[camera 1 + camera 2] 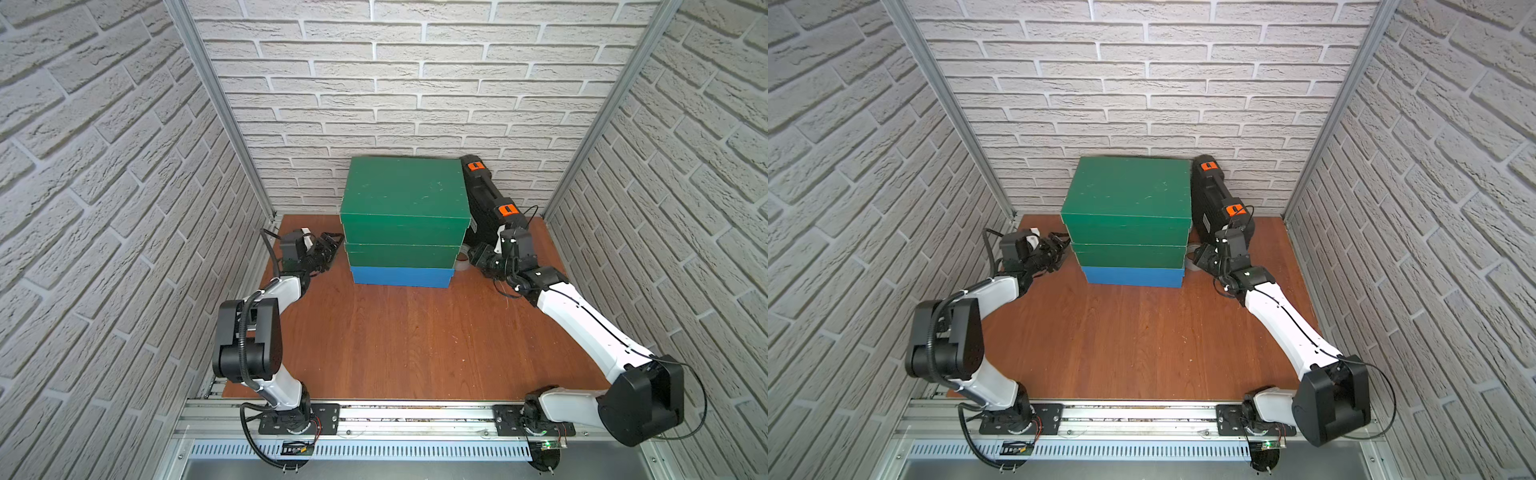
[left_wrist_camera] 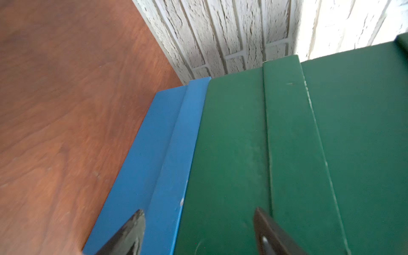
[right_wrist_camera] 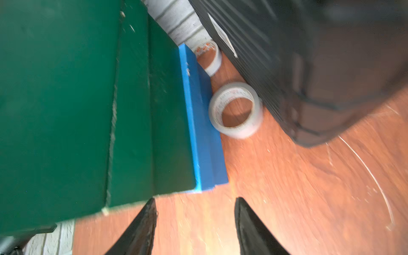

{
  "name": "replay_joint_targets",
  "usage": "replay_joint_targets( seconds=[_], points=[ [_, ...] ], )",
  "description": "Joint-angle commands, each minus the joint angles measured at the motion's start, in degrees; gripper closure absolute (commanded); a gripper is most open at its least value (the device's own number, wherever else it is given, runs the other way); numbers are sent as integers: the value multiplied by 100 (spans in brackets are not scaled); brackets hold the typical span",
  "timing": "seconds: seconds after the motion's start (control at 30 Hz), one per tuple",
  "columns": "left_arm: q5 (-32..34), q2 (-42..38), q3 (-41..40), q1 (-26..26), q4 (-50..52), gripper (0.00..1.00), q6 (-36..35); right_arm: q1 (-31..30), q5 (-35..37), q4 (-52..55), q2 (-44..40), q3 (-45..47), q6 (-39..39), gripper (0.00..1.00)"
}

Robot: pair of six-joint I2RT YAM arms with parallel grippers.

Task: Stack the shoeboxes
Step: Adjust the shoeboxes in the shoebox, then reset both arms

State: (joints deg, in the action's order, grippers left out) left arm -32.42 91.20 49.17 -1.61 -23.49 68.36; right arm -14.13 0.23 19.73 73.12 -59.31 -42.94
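Shoeboxes (image 1: pixel 403 232) stand in one stack of three at the back of the wooden table (image 1: pixel 415 332), close to the brick wall (image 1: pixel 415 83). The blue shoebox (image 1: pixel 401 277) sits at the bottom on the table. The lower green shoebox (image 1: pixel 403 255) rests on it, and the top green shoebox (image 1: pixel 405 191) crowns the pile, its lid marked with pale scratches. All three have their lids on, and their sides line up roughly.

My left gripper (image 1: pixel 330 245) is around mid-height at the stack's left side, pointing at it. In my left wrist view its fingertips (image 2: pixel 134 227) stand wide apart, one in front of the blue side and one in front of the lower green side. Nothing lies between them; whether they touch the cardboard I cannot tell.

My right gripper (image 1: pixel 473 254) is well above the table by the stack's right front corner, between the stack and the black case (image 1: pixel 486 195) with orange latches, which stands on edge just beside the boxes. Its fingertips (image 3: pixel 143 225) are apart as well, with only bare table showing between them, so it holds nothing. One tip is close to a green corner, but I cannot tell if they touch.

Two rolls of clear tape lie flat in the gap between the blue shoebox and the case: the near roll (image 3: pixel 236 110) right against the case, and the far roll (image 3: pixel 209 58) further back towards the wall.
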Motion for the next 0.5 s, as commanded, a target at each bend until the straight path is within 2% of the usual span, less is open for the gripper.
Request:
replay_joint_targets(
  seconds=[0.0,0.1,0.27,0.37,0.43,0.47],
  points=[
    [-106,-462,-416,11,-226,21,-223,-11,17,87,-469,272,142,42],
    [-124,-995,-885,25,-95,19,-430,-21,163,364,-1077,549,309,41],
    [293,-2323,-1374,11,903,9,-1461,-12,959,1052,-2667,959,653,38],
    [1079,-3429,-1671,-6,1587,4,-2059,-11,1720,1490,-3750,1107,834,35],
    [2131,-4254,-1855,8,2040,2,-2480,-15,2607,1519,-4364,1335,937,30],
    [2510,-4532,-1975,3,2059,2,-2554,-10,2710,1320,-4610,1567,1189,26]
  ],
)
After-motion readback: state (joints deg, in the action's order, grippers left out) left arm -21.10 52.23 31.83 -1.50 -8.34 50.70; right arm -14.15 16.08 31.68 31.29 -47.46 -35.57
